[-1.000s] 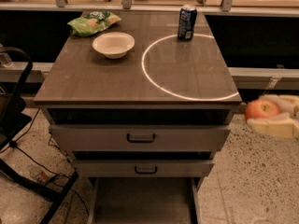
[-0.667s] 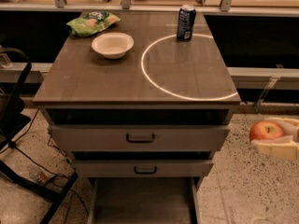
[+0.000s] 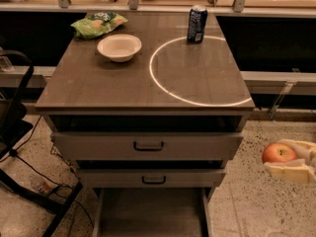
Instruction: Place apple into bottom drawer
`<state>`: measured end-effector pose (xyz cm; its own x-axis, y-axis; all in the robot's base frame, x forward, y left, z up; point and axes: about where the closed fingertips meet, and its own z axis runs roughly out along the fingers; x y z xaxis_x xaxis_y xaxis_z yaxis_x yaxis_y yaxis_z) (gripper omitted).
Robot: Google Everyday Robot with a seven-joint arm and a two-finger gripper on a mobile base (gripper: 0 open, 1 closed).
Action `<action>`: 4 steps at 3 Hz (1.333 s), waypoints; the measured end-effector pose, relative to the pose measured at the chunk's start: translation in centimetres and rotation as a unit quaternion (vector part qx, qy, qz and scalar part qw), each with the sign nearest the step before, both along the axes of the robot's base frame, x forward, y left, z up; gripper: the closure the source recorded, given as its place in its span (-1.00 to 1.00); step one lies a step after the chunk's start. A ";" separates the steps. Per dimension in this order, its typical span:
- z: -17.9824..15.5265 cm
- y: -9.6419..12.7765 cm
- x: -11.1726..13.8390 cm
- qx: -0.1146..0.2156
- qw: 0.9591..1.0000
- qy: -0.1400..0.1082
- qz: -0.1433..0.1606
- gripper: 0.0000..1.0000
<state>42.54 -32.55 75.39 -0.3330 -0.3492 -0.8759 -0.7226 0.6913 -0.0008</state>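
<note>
The orange-red apple with a small stem sits between the pale fingers of my gripper at the right edge of the camera view, right of the cabinet and level with its drawers. The gripper is shut on the apple. The bottom drawer is pulled out at the foot of the cabinet, a wide shallow grey tray with thin side walls, and nothing lies in the part that shows. The apple is right of and above this drawer.
Two grey-fronted drawers with dark handles sit above the open tray. On the cabinet top stand a white bowl, a green snack bag and a blue can. A dark chair frame and cables are at the left.
The gripper with the apple has moved downward at the right of the cabinet, from level with the cabinet top to level with the drawers.
</note>
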 end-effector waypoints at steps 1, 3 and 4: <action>-1.5 0.8 0.3 0.005 1.000 0.001 0.001 1.00; -14.4 1.9 -2.4 0.014 0.999 0.036 0.031 1.00; -21.1 2.5 -3.8 0.005 0.997 0.042 0.069 1.00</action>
<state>38.79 -30.00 54.29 -0.3549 -0.3880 -0.8506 -0.8076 0.5856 0.0699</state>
